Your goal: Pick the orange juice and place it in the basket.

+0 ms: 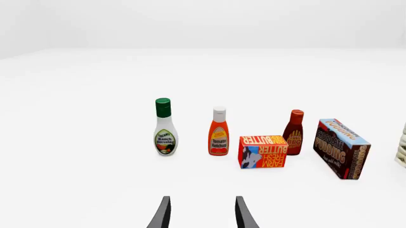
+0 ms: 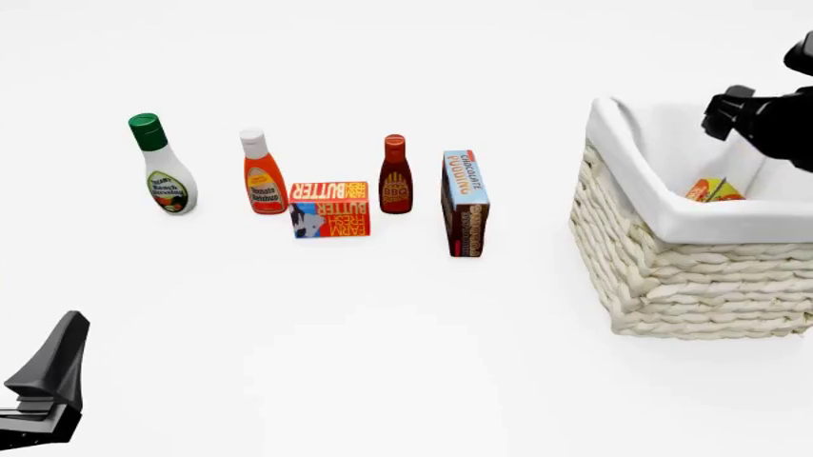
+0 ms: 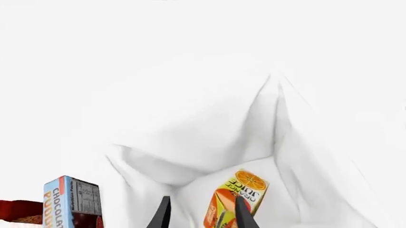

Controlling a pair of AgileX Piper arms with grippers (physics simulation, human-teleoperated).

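The orange juice (image 3: 233, 199) lies inside the basket (image 2: 661, 257), partly between the right claw's (image 3: 200, 213) parted fingers, which appear released above it; the left claw (image 1: 200, 213) waits open, well apart

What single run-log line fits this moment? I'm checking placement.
orange juice: inside basket | right gripper: open above it | left gripper: open, idle

front overhead, wrists low, sharing groceries (image 2: 330, 208)
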